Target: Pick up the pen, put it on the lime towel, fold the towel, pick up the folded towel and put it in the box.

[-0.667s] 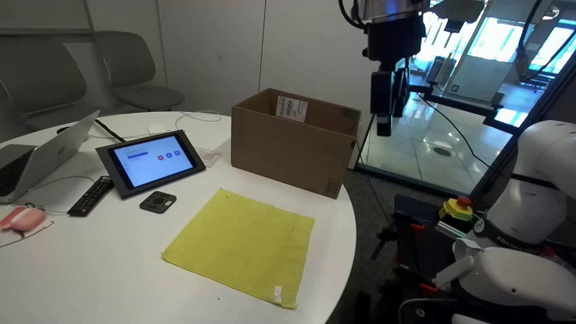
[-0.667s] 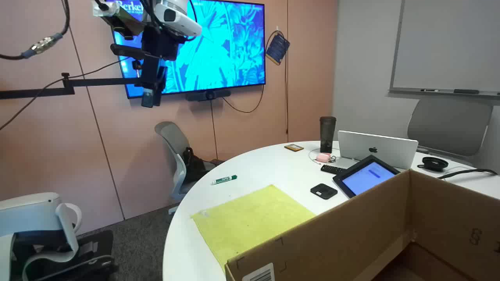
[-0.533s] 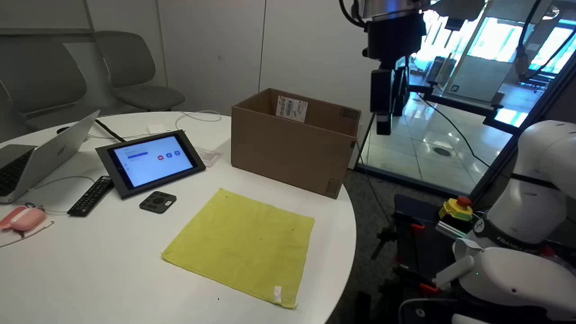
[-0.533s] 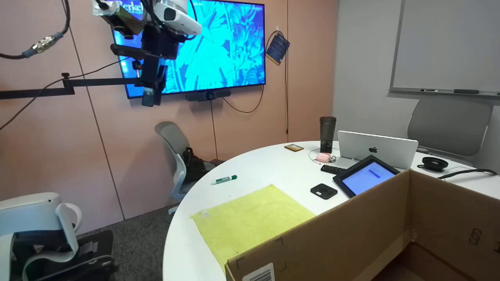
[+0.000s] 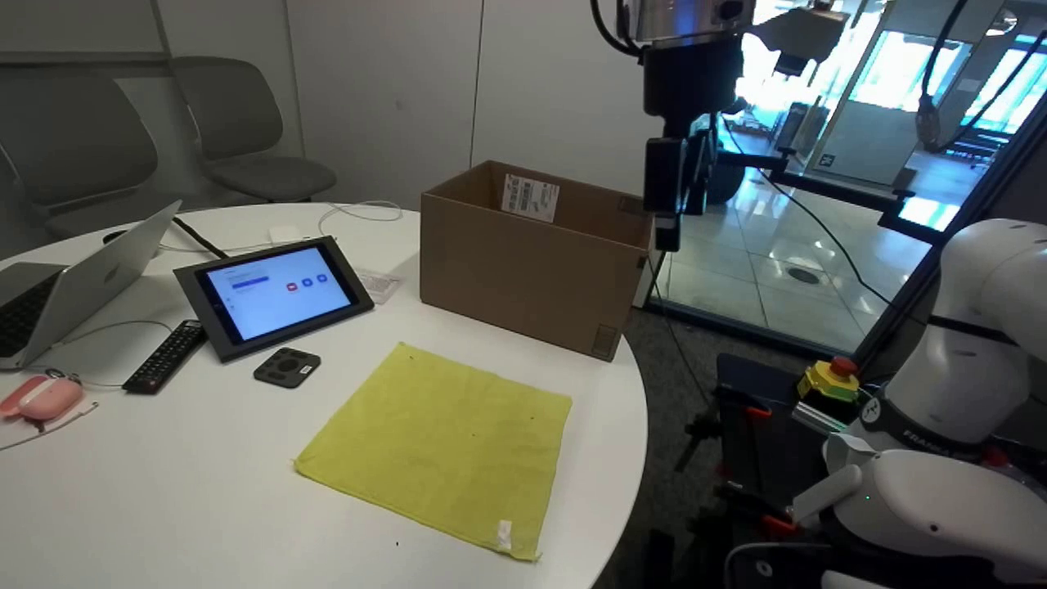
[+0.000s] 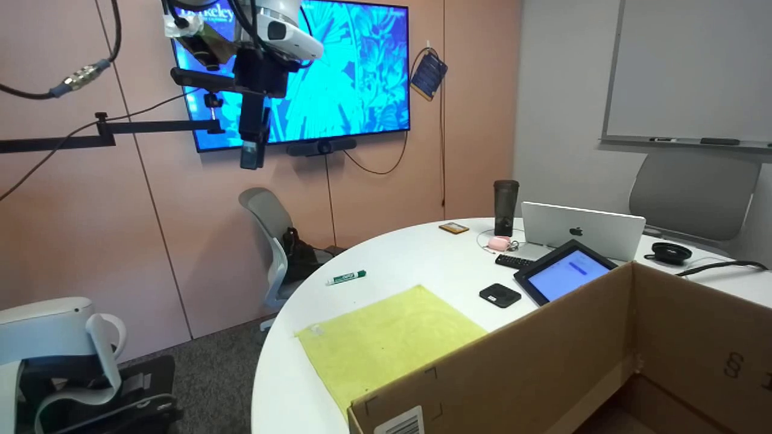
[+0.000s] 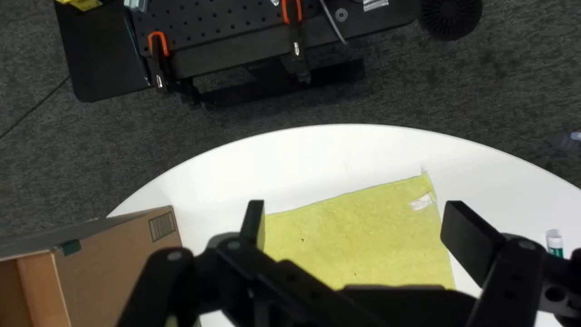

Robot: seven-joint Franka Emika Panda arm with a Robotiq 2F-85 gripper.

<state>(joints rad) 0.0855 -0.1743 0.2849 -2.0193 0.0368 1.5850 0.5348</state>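
End effector (image 6: 254,159), spread and empty, edges rightward at upper left of an exterior view, likely starting its reach for the green pen (image 6: 346,278).

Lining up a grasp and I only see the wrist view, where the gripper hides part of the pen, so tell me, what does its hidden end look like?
Observer: In an exterior view, that end of the pen is plain green.
Operator: What's on the table outside my view?
Observer: Among other things, a lit tablet, in both exterior views.
Operator: I get only part of the box; is its top open all along?
Observer: Yes, in an exterior view it stands open along its whole length.
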